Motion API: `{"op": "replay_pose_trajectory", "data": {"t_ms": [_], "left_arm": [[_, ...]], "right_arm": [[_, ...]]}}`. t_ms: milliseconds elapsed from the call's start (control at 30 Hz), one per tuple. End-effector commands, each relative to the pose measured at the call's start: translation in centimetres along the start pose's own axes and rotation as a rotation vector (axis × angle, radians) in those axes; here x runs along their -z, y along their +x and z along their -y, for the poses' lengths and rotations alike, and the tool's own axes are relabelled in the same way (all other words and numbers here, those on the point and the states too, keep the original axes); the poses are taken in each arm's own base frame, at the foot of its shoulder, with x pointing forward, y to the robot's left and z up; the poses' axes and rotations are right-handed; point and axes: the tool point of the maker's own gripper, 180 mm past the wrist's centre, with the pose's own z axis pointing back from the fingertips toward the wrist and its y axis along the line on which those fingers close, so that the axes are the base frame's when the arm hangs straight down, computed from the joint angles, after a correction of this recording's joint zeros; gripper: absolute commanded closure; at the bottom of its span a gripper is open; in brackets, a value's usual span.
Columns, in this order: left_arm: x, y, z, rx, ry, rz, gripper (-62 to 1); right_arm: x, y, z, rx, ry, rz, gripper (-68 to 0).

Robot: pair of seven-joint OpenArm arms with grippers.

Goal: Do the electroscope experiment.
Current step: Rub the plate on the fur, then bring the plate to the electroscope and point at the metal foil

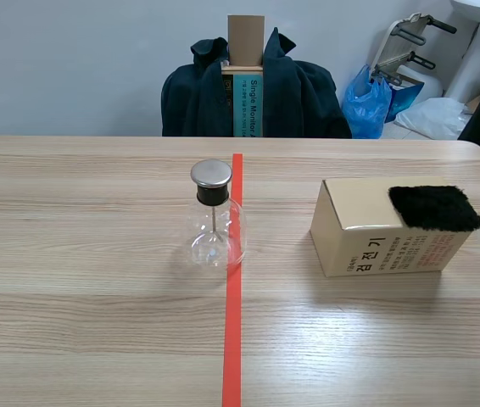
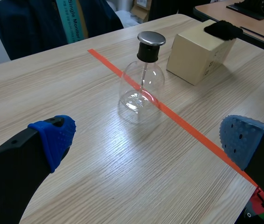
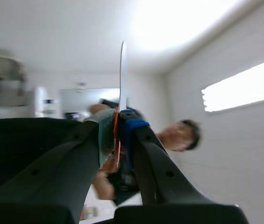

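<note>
Soft, even overhead light is falling across the table (image 1: 96,339), leaving only faint shadows under the glass flask (image 1: 215,233) and along the box (image 1: 376,246) on its side facing the table's near edge. Ceiling glare and a bright lamp (image 3: 241,86) are flaring behind the right fingers (image 3: 76,158), which are showing dark around a glowing thin white strip (image 3: 121,74).

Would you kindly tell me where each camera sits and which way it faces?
Scene view: between the arms, facing across the wooden table at the clear glass flask with a metal cap and the tan cardboard box; no arm clearly shows.
Left wrist view: above the table, facing forward and down at the flask; the open left gripper shows.
Right wrist view: tilted up toward the ceiling; the right gripper shows, shut on a thin white strip.
Shared: the first two both show flask and box.
</note>
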Motion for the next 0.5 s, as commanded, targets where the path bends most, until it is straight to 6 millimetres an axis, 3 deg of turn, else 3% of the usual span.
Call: {"op": "replay_pose_trajectory", "data": {"t_ms": [0,33,100,233,267,367,467], "left_arm": [[0.3,0.9,0.2,0.002,-0.011,0.035,-62.3],[0.3,0.8,0.2,0.008,-0.012,0.027,-62.3],[0.5,0.5,-0.1,0.028,-0.006,0.002,-48.6],[1.4,0.2,-1.2,0.087,0.007,-0.038,-7.6],[1.7,0.3,-1.5,0.096,0.009,-0.029,-0.8],[3.0,0.6,-2.4,0.14,0.011,0.001,-2.1],[4.7,0.1,-3.2,0.171,0.018,0.022,-2.6]], "right_arm": [[1.8,-1.5,4.8,-0.043,-0.147,-0.019,-0.8],[2.4,-2.0,7.2,-0.046,-0.212,-0.033,-0.8],[3.3,-3.1,12.0,-0.054,-0.348,-0.062,-0.8],[3.9,-4.1,20.7,-0.075,-0.594,-0.099,-0.8],[3.8,-4.2,22.5,-0.076,-0.643,-0.105,-0.8],[3.6,-4.2,26.2,-0.063,-0.747,-0.109,-0.8],[3.3,-4.2,28.5,-0.052,-0.809,-0.104,-0.8]]}}
